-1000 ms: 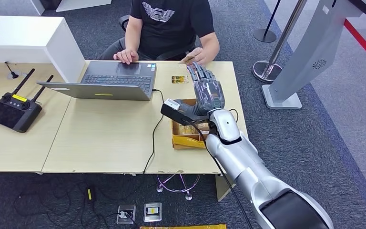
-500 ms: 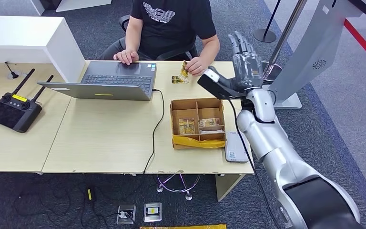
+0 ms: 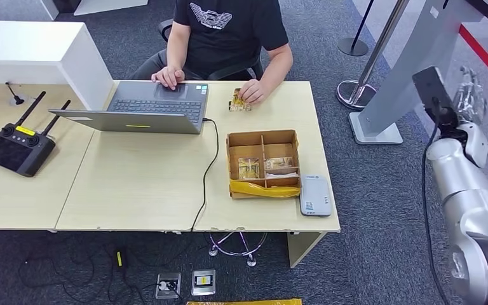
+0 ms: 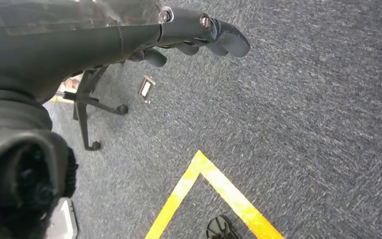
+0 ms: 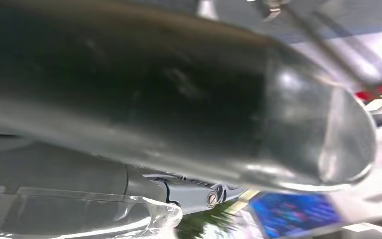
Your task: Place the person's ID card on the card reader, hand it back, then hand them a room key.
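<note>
The person's hand (image 3: pixel 252 92) rests on a gold card (image 3: pixel 237 103) lying on the table beside the laptop. A grey card reader (image 3: pixel 315 196) lies at the table's near right corner. Next to it stands a brown divided box (image 3: pixel 262 138) with gold key cards (image 3: pixel 249 168) in its compartments. My right hand (image 3: pixel 469 95) is raised off the table's right side, in front of the white kiosk, blurred, fingers up and holding nothing; its thumb (image 5: pixel 179 99) looms blurred in the right wrist view. My left hand (image 4: pixel 199 35) hangs over grey carpet, holding nothing.
An open laptop (image 3: pixel 159 105) sits before the person, its cable running off the front edge. A black remote controller (image 3: pixel 18 147) lies at the left, and a white block (image 3: pixel 32 54) at the back left. A white kiosk (image 3: pixel 413 63) and stanchion base (image 3: pixel 352 46) stand right of the table.
My right arm swung from over the box, up and rightward past the table's edge to the kiosk. The person took the card from my hand and lowered it onto the table.
</note>
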